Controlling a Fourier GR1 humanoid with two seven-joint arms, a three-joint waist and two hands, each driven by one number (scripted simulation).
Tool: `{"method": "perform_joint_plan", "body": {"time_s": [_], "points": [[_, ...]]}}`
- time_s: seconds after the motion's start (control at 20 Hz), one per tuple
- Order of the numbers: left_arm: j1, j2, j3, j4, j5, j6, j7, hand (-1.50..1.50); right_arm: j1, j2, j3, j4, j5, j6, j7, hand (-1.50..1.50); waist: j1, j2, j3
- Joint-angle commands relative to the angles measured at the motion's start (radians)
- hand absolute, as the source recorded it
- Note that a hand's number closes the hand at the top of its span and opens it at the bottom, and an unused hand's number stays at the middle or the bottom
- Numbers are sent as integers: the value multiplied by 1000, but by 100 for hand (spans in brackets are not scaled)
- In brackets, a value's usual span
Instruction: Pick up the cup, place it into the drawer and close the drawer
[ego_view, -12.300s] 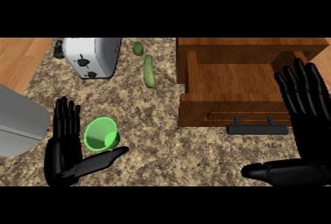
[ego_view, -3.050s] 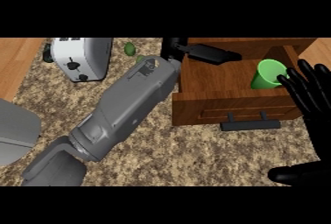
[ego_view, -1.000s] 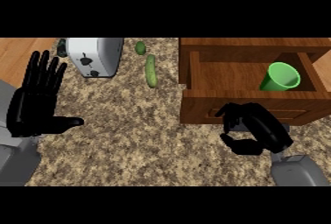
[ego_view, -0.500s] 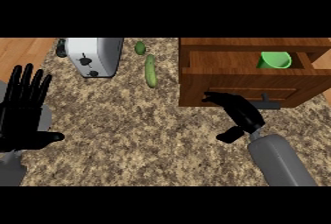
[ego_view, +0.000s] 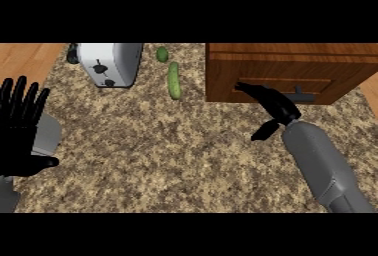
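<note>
The drawer (ego_view: 284, 86) at the worktop's far right corner now sits flush, cup hidden inside, with the right hand (ego_view: 272, 106) pressing it with straight fingers, so the task looks done.

Speckled brown stone counter (ego_view: 170, 150), spanning the view between both hands. Up and to the right of the left hand (ego_view: 18, 135), a white toaster (ego_view: 111, 62) standing on the stone. To the left of the right hand (ego_view: 273, 107), a long green cucumber (ego_view: 174, 80), with a smaller round green thing (ego_view: 162, 54), possibly a lime, just above it. Directly ahead of the right hand's fingertips, a wooden drawer cabinet (ego_view: 291, 72), front flush.
</note>
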Motion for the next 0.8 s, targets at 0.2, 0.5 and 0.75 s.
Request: {"method": "perform_joint_plan", "body": {"time_s": [0.2, 0.5, 0.75], "points": [[-3, -42, -11, 5, -36, -17, -5, -150, -217, -42, -80, 318, 2, 8, -59, -150, 26, 16, 3], [-33, -29, -1, 64, -48, -74, -16, -150, -264, -83, -100, 400, 6, -4, -113, -150, 42, 32, 4], [13, -29, -5, 24, -44, -78, -7, -150, -301, -152, -129, 435, -14, 39, -129, -150, 67, 34, 4]]}}
